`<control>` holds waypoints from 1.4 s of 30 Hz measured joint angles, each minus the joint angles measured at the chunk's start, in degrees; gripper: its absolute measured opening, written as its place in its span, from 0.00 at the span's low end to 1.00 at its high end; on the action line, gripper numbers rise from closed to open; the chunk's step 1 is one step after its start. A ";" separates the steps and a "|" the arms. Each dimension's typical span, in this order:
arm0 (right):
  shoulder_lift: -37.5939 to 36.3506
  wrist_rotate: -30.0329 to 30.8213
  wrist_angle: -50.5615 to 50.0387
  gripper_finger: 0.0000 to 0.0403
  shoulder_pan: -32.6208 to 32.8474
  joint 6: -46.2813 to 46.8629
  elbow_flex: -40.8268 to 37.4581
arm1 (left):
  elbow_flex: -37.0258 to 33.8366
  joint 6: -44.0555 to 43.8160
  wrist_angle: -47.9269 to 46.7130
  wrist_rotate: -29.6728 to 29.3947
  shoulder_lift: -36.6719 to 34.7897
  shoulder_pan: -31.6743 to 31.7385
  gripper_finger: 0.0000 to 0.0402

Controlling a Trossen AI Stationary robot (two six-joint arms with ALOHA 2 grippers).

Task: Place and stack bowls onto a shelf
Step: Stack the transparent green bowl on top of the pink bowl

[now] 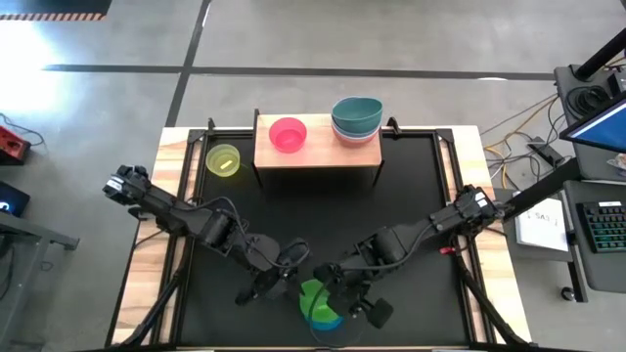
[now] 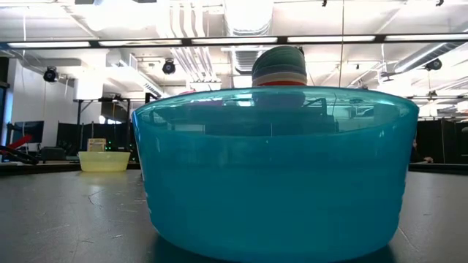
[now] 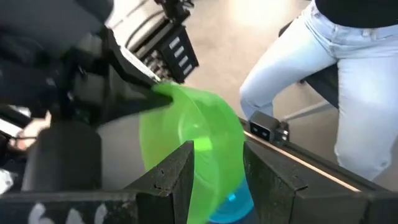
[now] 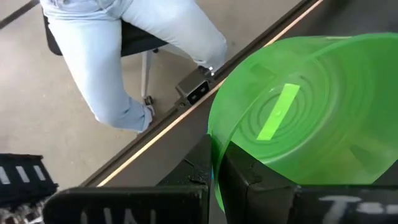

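Observation:
The green bowl (image 1: 312, 295) is tipped up on its side at the table's near edge, over the bright blue bowl (image 1: 328, 319), which fills the low view (image 2: 274, 172). My right gripper (image 4: 216, 163) is shut on the green bowl. My left gripper (image 3: 219, 171) is open, with one finger on each side of the green bowl's wall (image 3: 214, 140). On the shelf (image 1: 315, 155) sit the magenta bowl (image 1: 287, 134) and a stack topped by the teal bowl (image 1: 356, 114). The yellow-green bowl (image 1: 223, 159) stands on the table left of the shelf. My right gripper pinches the green bowl's rim (image 4: 219, 140) with one finger inside and one outside, coming slanting from the table's right. The bowl is tilted on edge, its inside (image 4: 292, 112) facing the wrist camera and its lower part at the blue bowl (image 3: 238, 203).
A seated person in pale jeans (image 3: 323, 81) is just beyond the table's near edge (image 4: 205, 102). Both arms (image 1: 196, 220) (image 1: 430, 230) reach in to the near middle. The black tabletop (image 1: 323, 220) lies bare between the shelf and the grippers.

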 joint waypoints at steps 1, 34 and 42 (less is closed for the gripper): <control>0.00 0.00 0.12 0.02 0.00 -0.64 0.00 | 0.00 0.21 0.41 0.02 0.00 0.13 0.30; -3.39 0.03 -0.43 0.02 -0.15 0.55 0.11 | -0.02 -0.98 1.10 -1.43 -0.48 0.40 0.30; -3.56 0.05 -0.21 0.02 -0.15 -2.43 0.11 | -0.02 -1.20 2.34 -1.33 -0.48 0.39 0.30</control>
